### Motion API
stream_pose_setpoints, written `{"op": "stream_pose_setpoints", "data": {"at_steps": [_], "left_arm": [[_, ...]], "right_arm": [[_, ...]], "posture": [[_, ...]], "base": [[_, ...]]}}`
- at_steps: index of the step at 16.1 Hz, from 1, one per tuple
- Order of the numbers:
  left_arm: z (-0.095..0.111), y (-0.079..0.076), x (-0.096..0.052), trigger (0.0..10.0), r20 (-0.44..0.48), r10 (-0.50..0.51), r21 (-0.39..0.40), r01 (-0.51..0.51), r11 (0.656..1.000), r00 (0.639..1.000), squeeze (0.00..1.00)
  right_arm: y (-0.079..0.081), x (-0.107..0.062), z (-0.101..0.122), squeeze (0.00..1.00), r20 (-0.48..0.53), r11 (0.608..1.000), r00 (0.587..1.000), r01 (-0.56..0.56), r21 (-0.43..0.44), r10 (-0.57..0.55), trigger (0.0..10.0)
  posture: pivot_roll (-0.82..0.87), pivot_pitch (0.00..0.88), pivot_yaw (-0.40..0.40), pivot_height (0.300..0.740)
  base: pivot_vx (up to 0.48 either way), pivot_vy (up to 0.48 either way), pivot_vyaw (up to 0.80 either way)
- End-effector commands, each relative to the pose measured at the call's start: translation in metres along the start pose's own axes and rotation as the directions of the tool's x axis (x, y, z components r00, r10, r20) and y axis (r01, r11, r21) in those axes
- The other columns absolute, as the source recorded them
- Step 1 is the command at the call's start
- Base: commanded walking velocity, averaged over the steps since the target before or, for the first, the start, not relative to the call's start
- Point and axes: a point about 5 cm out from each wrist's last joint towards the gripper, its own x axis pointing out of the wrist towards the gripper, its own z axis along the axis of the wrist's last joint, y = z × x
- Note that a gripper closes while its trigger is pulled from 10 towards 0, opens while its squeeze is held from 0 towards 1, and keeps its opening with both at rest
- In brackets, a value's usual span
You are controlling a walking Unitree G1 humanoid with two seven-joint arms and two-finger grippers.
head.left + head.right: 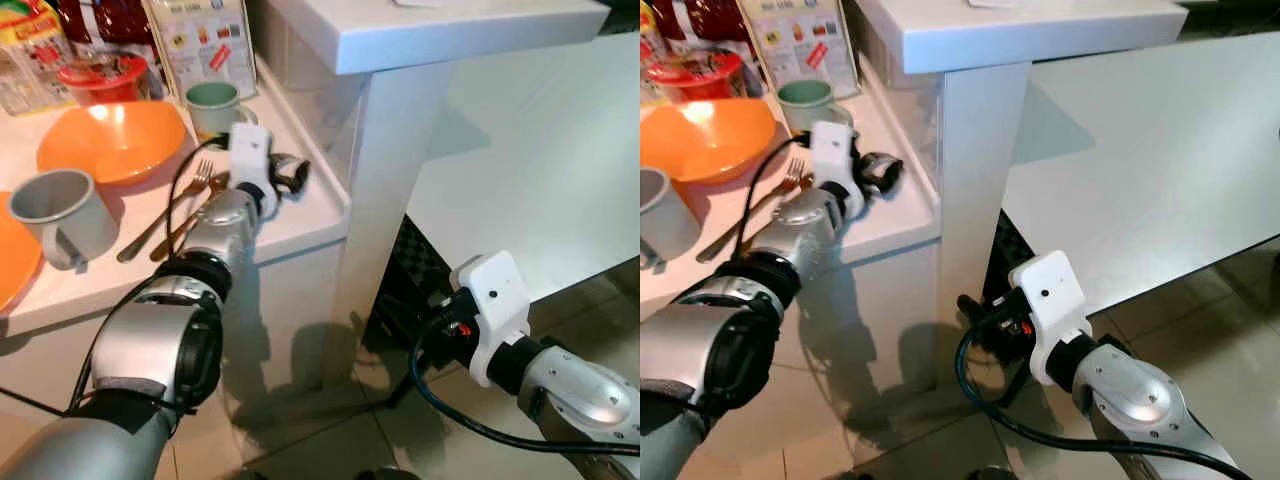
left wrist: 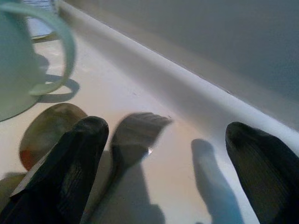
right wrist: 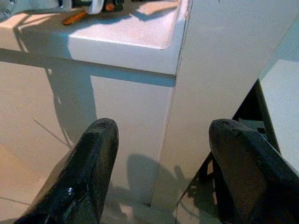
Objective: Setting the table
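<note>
A white tray (image 1: 300, 215) sat on a low counter at the left. On its far left lay the edge of an orange plate (image 1: 12, 262), with a grey mug (image 1: 62, 215) just beside it. Behind the mug sat an orange bowl (image 1: 110, 140), and near the bowl's right rim stood a pale green cup (image 1: 213, 105). A fork (image 1: 165, 222) and a spoon (image 1: 185, 225) lay side by side between the bowl and the tray's near edge.

The left gripper (image 1: 290, 178) reached over the tray, just right of the cutlery. Its fingers (image 2: 70, 172) were apart and empty, low over another fork, with the spoon's bowl and the green cup just ahead.

To the right stood a white table (image 1: 520, 180). The right gripper (image 3: 161, 158) hung at about counter height, fingers apart, holding nothing, facing the counter's front.
</note>
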Motion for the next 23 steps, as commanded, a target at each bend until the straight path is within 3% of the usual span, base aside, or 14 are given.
{"op": "stream_pose_setpoints", "data": {"at_steps": [1, 4, 7, 13, 17, 18, 19, 20, 23], "left_arm": [[0.013, 0.001, 0.002, 10.0, 0.044, -0.004, -0.001, 0.004, 1.0, 0.999, 0.0], [0.008, 0.006, 0.0, 10.0, 0.013, 0.02, 0.043, -0.02, 0.999, 1.0, 0.0], [-0.001, 0.0, 0.001, 10.0, -0.041, 0.008, 0.109, -0.003, 0.994, 0.999, 0.0], [-0.004, -0.015, 0.001, 10.0, -0.084, -0.179, 0.154, 0.19, 0.97, 0.98, 0.0], [-0.002, -0.009, 0.0, 10.0, -0.094, -0.161, 0.185, 0.176, 0.967, 0.982, 0.0], [-0.003, -0.007, 0.0, 6.8, -0.101, -0.144, 0.19, 0.161, 0.968, 0.984, 0.0], [-0.003, -0.007, 0.0, 6.8, -0.102, -0.142, 0.19, 0.159, 0.969, 0.985, 0.0], [-0.003, -0.005, 0.0, 0.0, -0.109, -0.123, 0.198, 0.143, 0.97, 0.986, 0.0], [-0.002, -0.001, -0.001, 0.0, -0.107, -0.093, 0.187, 0.112, 0.976, 0.99, 0.0]], "right_arm": [[0.0, -0.002, 0.001, 0.0, -0.002, 1.0, 1.0, 0.009, 0.005, -0.009, 10.0], [0.0, -0.002, 0.001, 0.0, -0.002, 1.0, 1.0, 0.01, 0.009, -0.01, 10.0], [0.002, -0.004, 0.001, 0.0, -0.003, 1.0, 1.0, 0.014, 0.012, -0.014, 10.0], [-0.001, -0.002, 0.002, 0.0, -0.002, 1.0, 1.0, 0.018, 0.008, -0.018, 10.0], [-0.002, -0.001, 0.002, 0.0, 0.0, 1.0, 1.0, 0.018, 0.006, -0.018, 10.0], [-0.002, -0.001, 0.003, 0.0, 0.002, 1.0, 1.0, 0.017, 0.005, -0.017, 10.0], [-0.002, -0.001, 0.003, 0.0, 0.003, 1.0, 1.0, 0.017, 0.005, -0.017, 10.0], [-0.002, 0.0, 0.003, 0.0, 0.003, 1.0, 1.0, 0.016, 0.004, -0.016, 10.0], [-0.002, 0.0, 0.003, 0.0, 0.004, 1.0, 1.0, 0.016, 0.002, -0.016, 10.0]], "posture": [[-0.3, 0.117, -0.014, 0.74], [-0.3, 0.113, -0.007, 0.74], [-0.31, 0.112, -0.004, 0.74], [-0.31, 0.102, -0.004, 0.74], [-0.3, 0.096, -0.005, 0.74], [-0.3, 0.093, -0.005, 0.74], [-0.3, 0.093, -0.005, 0.74], [-0.3, 0.088, -0.006, 0.74], [-0.3, 0.086, -0.005, 0.74]], "base": [[0.0, 0.0, 0.0], [0.0, 0.0, 0.0], [0.0, 0.0, 0.0], [0.0, 0.0, 0.0], [0.0, 0.0, 0.0], [0.0, 0.0, 0.0], [0.0, 0.0, 0.0], [0.0, 0.0, 0.0], [0.0, 0.0, 0.0]]}}
